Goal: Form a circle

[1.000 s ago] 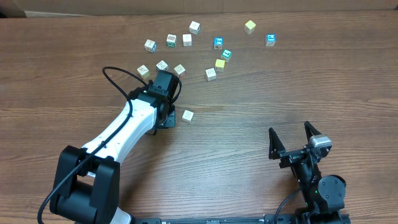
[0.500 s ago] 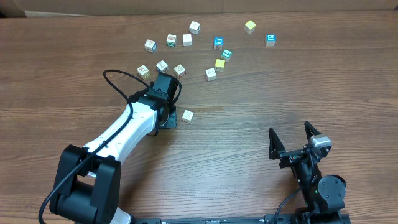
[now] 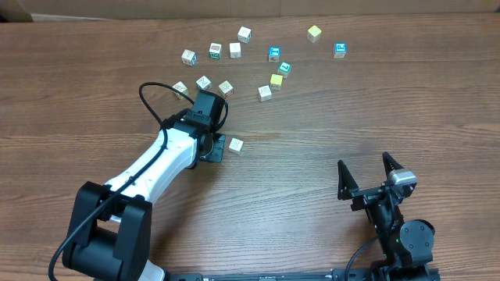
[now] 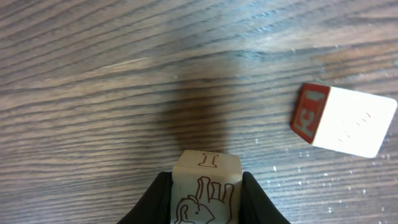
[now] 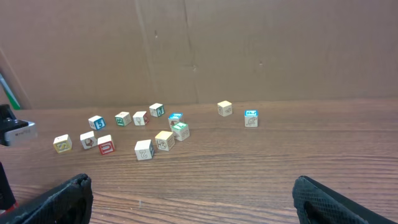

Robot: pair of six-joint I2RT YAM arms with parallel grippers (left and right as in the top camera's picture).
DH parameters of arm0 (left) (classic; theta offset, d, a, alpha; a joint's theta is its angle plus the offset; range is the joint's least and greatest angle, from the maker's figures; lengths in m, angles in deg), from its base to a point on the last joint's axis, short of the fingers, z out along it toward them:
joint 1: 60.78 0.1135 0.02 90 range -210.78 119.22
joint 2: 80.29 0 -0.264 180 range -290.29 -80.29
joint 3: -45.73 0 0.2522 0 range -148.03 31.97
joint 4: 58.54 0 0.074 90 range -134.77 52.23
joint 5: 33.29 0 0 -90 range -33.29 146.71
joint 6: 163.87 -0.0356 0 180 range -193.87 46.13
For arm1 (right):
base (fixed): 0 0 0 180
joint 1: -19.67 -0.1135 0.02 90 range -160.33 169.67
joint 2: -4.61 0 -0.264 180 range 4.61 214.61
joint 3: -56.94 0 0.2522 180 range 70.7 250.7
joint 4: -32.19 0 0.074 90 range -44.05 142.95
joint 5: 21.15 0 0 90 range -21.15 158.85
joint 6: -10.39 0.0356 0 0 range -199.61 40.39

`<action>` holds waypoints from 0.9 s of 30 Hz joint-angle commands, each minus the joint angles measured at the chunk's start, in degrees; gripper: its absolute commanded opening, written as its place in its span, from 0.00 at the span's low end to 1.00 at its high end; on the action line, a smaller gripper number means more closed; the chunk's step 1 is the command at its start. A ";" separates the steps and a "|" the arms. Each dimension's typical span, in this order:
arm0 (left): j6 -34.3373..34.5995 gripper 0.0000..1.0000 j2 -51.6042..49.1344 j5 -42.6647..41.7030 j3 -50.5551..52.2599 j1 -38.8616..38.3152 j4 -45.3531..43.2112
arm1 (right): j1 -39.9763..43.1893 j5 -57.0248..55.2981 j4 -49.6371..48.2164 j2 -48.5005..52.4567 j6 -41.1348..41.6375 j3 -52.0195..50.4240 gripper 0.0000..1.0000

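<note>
Currently, overhead, fourteen loose cubes point(image 3: 265, 93) are lying scattered, no circle yet, mostly beyond the left claw point(image 3: 213, 147), the nearer arm; the nearest cube point(image 3: 236, 145) is sitting just right of it. Left wrist: the claw is clamping a fifteenth cube point(image 4: 206, 186). Right wrist: the right claw point(image 5: 196, 208) is idling wide open, well away.

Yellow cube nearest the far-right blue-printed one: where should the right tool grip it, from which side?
Likely from straight above, pinching two opposite side faces of the yellow cube. It sits flat and alone, the blue-printed cube well clear, so its sides look free. It looks slightly turned, so square the open right tool to its faces first.
</note>
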 commanded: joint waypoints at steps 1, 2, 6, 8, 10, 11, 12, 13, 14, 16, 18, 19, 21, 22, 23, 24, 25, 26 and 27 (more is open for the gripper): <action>-4.74 0.19 -0.28 -2.23 0.70 -0.15 -0.22 | 0.13 0.11 -0.17 -0.46 -0.24 -0.57 1.00; -5.11 0.19 -0.55 -2.21 0.70 -0.17 -0.22 | 0.13 0.11 -0.17 -0.46 -0.24 -0.57 1.00; -5.55 0.20 -2.75 -2.29 0.68 -0.20 -0.24 | 0.13 0.11 -0.17 -0.46 -0.24 -0.57 1.00; -5.57 0.19 -3.96 -2.45 0.70 -0.20 -0.46 | 0.13 0.11 -0.17 -0.46 -0.24 -0.57 1.00; -5.55 0.17 -5.27 -2.60 0.68 -0.20 -0.94 | 0.13 0.11 -0.17 -0.46 -0.24 -0.57 1.00; -5.57 0.17 -5.73 -2.67 0.68 -0.20 -1.07 | 0.13 0.11 -0.17 -0.46 -0.24 -0.57 1.00; -5.57 0.18 -6.01 -2.64 0.68 -0.20 -1.07 | 0.13 0.11 -0.17 -0.46 -0.24 -0.57 1.00; -5.57 0.23 -6.08 -2.64 0.68 -0.20 -1.01 | 0.13 0.11 -0.17 -0.46 -0.24 -0.57 1.00; -5.57 0.28 -6.05 -2.64 0.68 -0.17 -1.01 | 0.13 0.11 -0.17 -0.46 -0.24 -0.57 1.00; -5.57 0.41 -6.05 -2.64 0.59 -0.17 -0.94 | 0.13 0.11 -0.17 -0.46 -0.24 -0.57 1.00; -5.55 0.40 -5.99 -2.64 0.55 -0.17 -0.59 | 0.13 0.11 -0.17 -0.46 -0.24 -0.57 1.00; -5.53 0.40 -5.97 -2.64 0.50 -0.17 -0.33 | 0.13 0.11 -0.17 -0.46 -0.24 -0.57 1.00; -5.53 0.39 -5.97 -2.64 0.24 -0.20 0.28 | 0.13 0.11 -0.17 -0.46 -0.24 -0.57 1.00; -5.53 0.39 -5.97 -2.64 0.13 -0.20 0.37 | 0.13 0.11 -0.17 -0.46 -0.24 -0.57 1.00; -5.53 0.39 -5.97 -2.64 0.07 -0.20 0.46 | 0.13 0.11 -0.17 -0.46 -0.24 -0.57 1.00; -5.53 0.39 -5.97 -2.67 -0.11 -0.20 0.57 | 0.13 0.11 -0.17 -0.46 -0.24 -0.57 1.00; -5.53 0.39 -5.97 -2.67 -0.28 -0.20 0.70 | 0.13 0.11 -0.17 -0.46 -0.24 -0.57 1.00; -5.57 0.38 -5.97 -2.67 -0.46 -0.20 0.96 | 0.13 0.11 -0.17 -0.46 -0.24 -0.57 1.00; -5.57 0.36 -5.97 -2.64 -0.66 -0.20 1.33 | 0.13 0.11 -0.17 -0.46 -0.24 -0.57 1.00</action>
